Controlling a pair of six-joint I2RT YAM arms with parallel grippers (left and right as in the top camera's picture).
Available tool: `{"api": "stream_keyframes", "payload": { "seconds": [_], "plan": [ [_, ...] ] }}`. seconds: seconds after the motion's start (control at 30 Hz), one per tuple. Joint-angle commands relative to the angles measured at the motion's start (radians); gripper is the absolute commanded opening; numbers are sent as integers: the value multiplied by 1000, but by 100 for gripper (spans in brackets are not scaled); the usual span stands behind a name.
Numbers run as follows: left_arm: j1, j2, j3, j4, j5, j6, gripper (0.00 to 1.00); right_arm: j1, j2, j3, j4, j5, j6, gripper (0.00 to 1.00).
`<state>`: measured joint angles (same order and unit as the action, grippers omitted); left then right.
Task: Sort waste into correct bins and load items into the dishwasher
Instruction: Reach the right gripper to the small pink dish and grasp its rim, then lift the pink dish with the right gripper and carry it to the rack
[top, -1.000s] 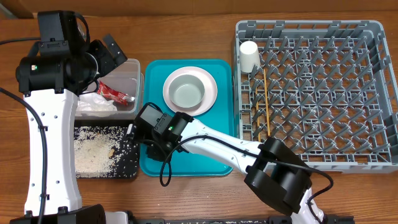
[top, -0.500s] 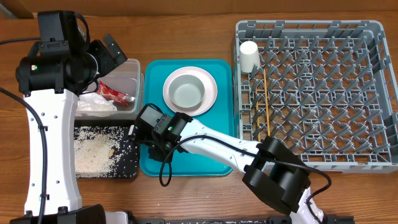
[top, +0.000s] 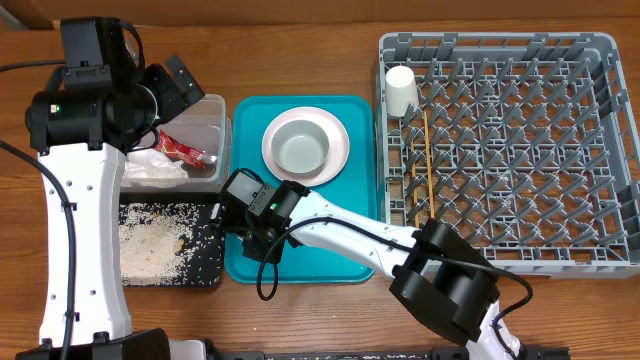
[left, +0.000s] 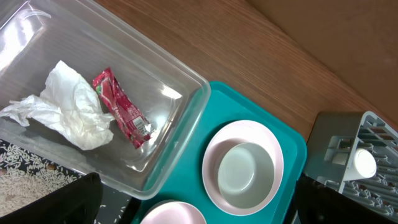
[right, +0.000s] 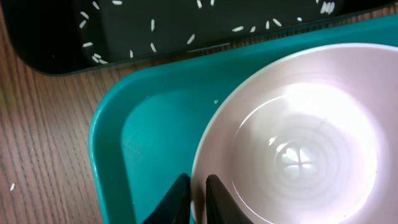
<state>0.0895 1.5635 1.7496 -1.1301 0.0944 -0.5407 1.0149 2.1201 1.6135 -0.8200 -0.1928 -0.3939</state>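
pale pink bowl (right: 292, 137) cropped, rack (left: 329, 130) cropped

Lighting bright and even from above, shadows soft and short on the table (top: 300, 60), overhead view sharp; glare spots on the pale pink bowl (right: 292, 155) and clear tub (left: 169, 93) wall, wrist views slightly soft up close.

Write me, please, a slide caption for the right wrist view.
Right end effector pinching the rim of a round pale pink bowl on a teal plastic tray.
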Motion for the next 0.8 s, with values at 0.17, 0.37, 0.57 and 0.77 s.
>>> {"api": "stream_keyframes", "payload": {
  "seconds": [0.17, 0.37, 0.57, 0.77],
  "plan": [
    [2, -13, 19, 2, 7, 13, 100, -4, 13, -11, 2, 14, -3, 12],
    [2, -13, 19, 2, 7, 13, 100, -4, 13, -11, 3, 17, -3, 12],
    [2, -13, 19, 2, 7, 13, 100, -4, 13, -11, 2, 17, -3, 4],
    [2, -13, 19, 2, 7, 13, 100, -4, 10, -5, -3, 17, -2, 4]
  ]
}}
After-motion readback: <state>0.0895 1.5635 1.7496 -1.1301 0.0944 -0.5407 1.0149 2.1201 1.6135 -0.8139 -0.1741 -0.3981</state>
